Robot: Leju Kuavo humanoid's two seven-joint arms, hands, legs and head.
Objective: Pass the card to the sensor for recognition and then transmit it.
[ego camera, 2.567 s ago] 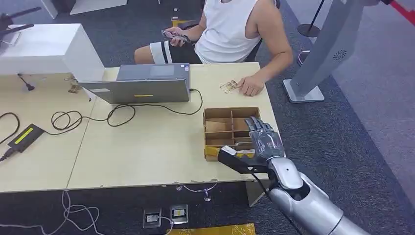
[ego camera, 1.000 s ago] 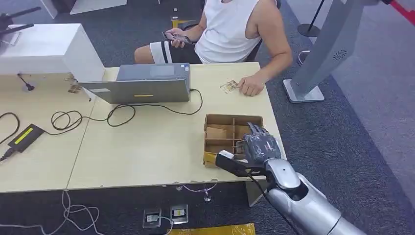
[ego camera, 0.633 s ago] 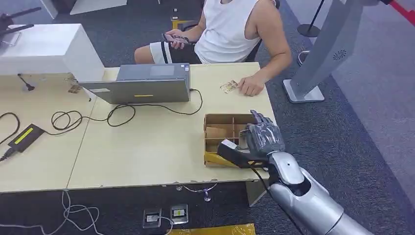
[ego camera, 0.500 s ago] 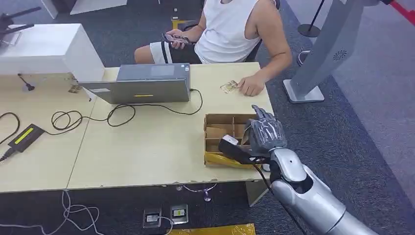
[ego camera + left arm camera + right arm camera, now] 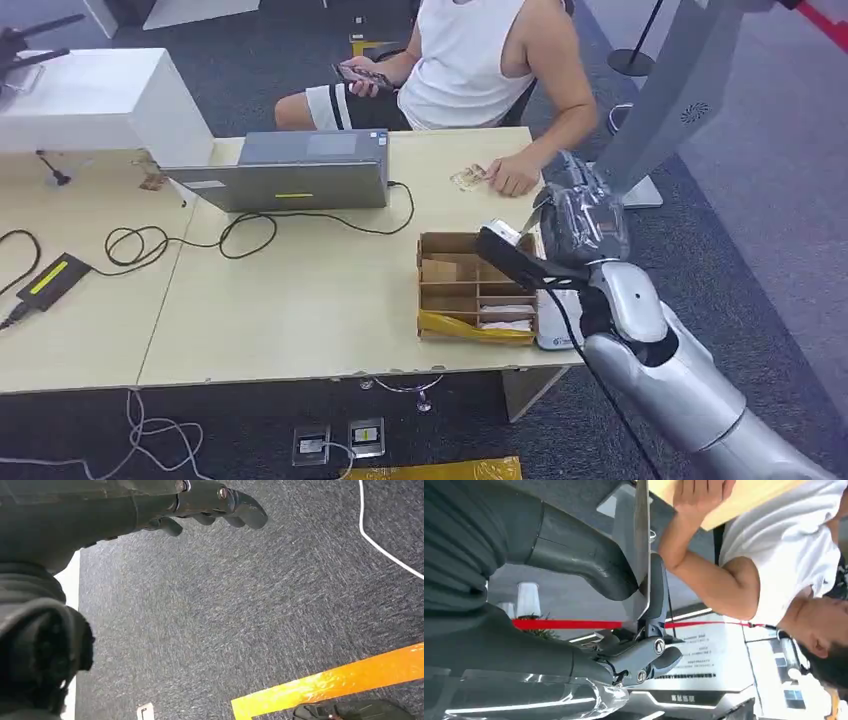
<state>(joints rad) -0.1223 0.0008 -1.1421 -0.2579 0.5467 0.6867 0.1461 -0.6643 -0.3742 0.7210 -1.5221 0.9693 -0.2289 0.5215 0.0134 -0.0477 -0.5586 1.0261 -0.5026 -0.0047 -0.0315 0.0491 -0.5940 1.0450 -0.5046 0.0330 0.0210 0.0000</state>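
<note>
I have the right hand [image 5: 583, 222] lifted above the far right corner of the table [image 5: 300, 300], over the back edge of the cardboard divider box [image 5: 477, 287]; in the right wrist view a thin grey card [image 5: 642, 550] is pinched edge-on between the thick thumb and the darker fingers [image 5: 657, 590], so that hand is clamped on the card; in the head view the card is hard to make out, only a pale sliver near the thumb; the left hand [image 5: 210, 505] hangs beside the body over dark carpet, fingers loosely curled and slightly apart, holding nothing that I can see

As I judge it, the pick-up is done: the card is out of the box and in the air; what is left is the whole second half, presenting it to the sensor and then handing it on; I take the small white device [image 5: 556, 330] on the table edge just beside the box to be the reader, though I cannot be sure from here; if so, the card sits above and behind it and I would need to bring the hand back down toward me; a person [image 5: 470, 60] sits across the table with one hand [image 5: 515, 178] resting near another card [image 5: 467, 177], likely the one to receive it; the box has more white cards [image 5: 508, 318] in its near compartments
</note>
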